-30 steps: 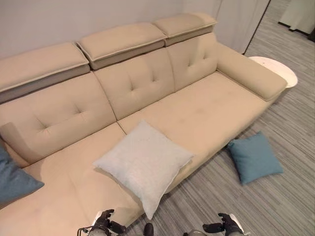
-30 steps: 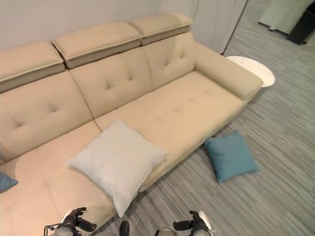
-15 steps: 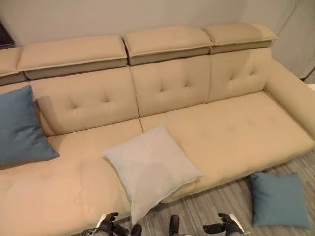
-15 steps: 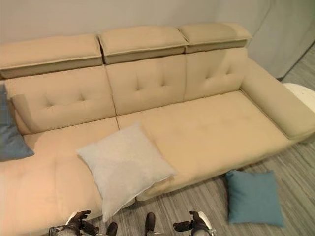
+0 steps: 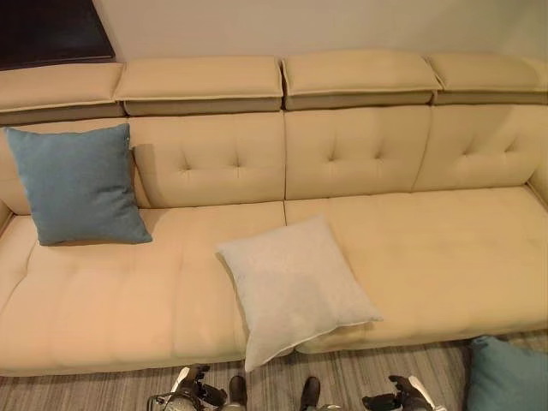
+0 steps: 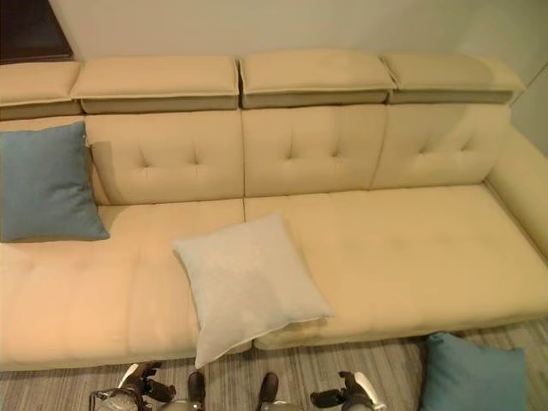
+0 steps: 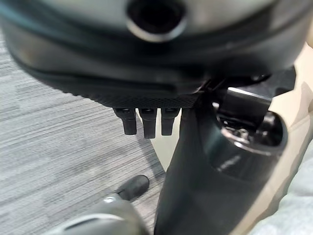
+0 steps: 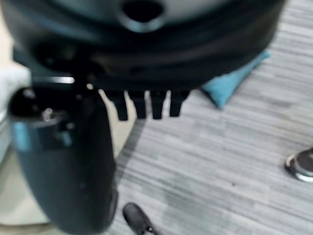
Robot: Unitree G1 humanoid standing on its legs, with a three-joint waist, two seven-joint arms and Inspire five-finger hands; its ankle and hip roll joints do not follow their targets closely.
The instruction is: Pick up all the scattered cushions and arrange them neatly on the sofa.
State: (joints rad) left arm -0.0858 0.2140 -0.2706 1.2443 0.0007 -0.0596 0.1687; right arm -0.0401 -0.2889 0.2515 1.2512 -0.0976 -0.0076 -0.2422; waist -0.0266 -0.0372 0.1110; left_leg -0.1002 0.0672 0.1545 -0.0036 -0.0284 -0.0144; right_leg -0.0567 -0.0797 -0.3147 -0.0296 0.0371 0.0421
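A light grey cushion (image 5: 295, 287) lies flat on the beige sofa's seat (image 5: 428, 248), one corner hanging over the front edge. One blue cushion (image 5: 79, 184) leans upright against the backrest at the sofa's left end. A second blue cushion (image 6: 475, 377) lies on the carpet at the lower right, close to the sofa's front, and shows past my right fingers (image 8: 146, 105) as a blue cushion (image 8: 234, 83). My left hand (image 5: 193, 394) and right hand (image 5: 402, 396) hang low in front of the sofa, both open and holding nothing.
Grey striped carpet (image 6: 342, 364) runs along the sofa's front. The sofa's right armrest (image 6: 531, 197) closes off the seat on that side. A dark panel (image 5: 47, 30) sits on the wall at the upper left. The seat's right end is bare.
The camera has swung left, so the whole picture shifted right. The blue cushion on the sofa has come fully into view. No cushion has moved; both hands stay low.
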